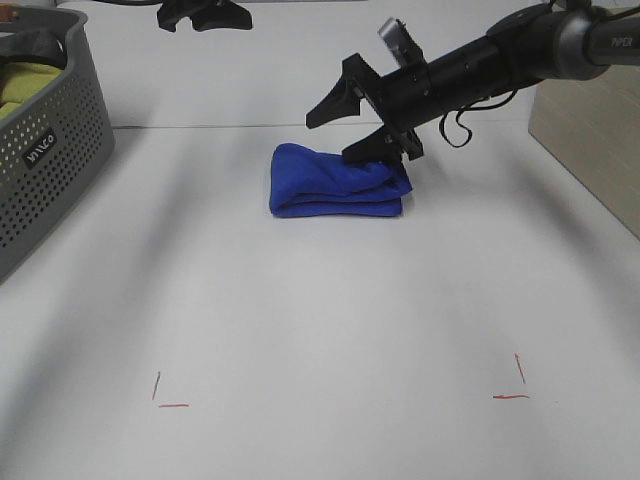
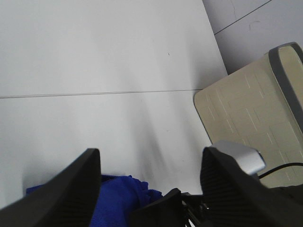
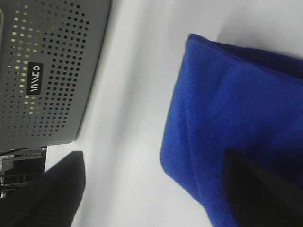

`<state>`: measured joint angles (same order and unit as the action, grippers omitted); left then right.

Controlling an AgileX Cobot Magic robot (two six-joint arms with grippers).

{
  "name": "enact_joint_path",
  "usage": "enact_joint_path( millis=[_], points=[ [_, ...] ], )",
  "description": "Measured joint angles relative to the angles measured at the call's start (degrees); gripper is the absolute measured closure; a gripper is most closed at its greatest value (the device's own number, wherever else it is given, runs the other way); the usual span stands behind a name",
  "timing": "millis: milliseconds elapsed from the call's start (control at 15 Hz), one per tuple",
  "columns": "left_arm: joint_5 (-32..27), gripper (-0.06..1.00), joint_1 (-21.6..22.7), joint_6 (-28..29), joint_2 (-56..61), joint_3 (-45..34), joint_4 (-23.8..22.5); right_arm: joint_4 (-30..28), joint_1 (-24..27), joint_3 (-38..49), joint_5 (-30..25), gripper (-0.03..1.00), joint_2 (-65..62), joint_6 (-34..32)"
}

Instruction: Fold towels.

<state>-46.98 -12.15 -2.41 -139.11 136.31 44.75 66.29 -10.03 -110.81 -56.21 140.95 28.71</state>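
The royal-blue towel (image 1: 338, 181) lies folded into a thick bundle on the white table, just behind the middle. My right gripper (image 1: 350, 128) is open above the towel's right end. One finger (image 1: 375, 150) rests on or just over its top, and the other is raised clear. In the right wrist view the towel (image 3: 236, 104) fills the space by one finger of the open gripper (image 3: 154, 161). My left gripper (image 1: 200, 18) is at the far edge of the table. It is open and empty (image 2: 150, 156), pointing slantwise across the table, with the towel only at the bottom edge of its view. The towel's white tag is hidden.
A grey perforated basket (image 1: 50, 170) stands at the left edge with a yellow-green cloth (image 1: 25, 85) inside. It also shows in the right wrist view (image 3: 47, 71). A pale wooden panel (image 1: 590, 140) is at the right. Red corner marks (image 1: 165, 395) (image 1: 515, 385) lie near the front.
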Motion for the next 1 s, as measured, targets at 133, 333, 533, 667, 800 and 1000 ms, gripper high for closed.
enact_joint_path(
  millis=[133,333,533,667,800,1000],
  points=[
    [-0.7,0.35,0.0,-0.3,0.0,0.0,-0.3,-2.0,1.1,0.0,0.2,0.22,2.5,-0.4],
    [-0.8,0.35,0.0,-0.3,0.0,0.0,-0.9,-2.2,3.0,0.0,0.6,0.22,3.1,-0.6],
    [-1.0,0.35,0.0,-0.3,0.0,0.0,-1.7,-4.1,3.4,0.0,1.0,0.22,3.1,-0.6],
    [-1.3,0.35,0.0,-0.3,0.2,0.0,-2.2,-4.5,3.6,0.0,0.1,0.22,3.0,-0.6],
    [-3.7,0.35,0.0,-0.5,2.3,0.0,-5.6,-5.8,4.2,0.0,-3.0,0.22,1.5,-0.6],
    [-11.7,0.35,0.0,-1.0,6.4,0.0,-14.4,-12.3,4.8,0.0,-8.8,0.22,-5.3,-3.7]
  ],
)
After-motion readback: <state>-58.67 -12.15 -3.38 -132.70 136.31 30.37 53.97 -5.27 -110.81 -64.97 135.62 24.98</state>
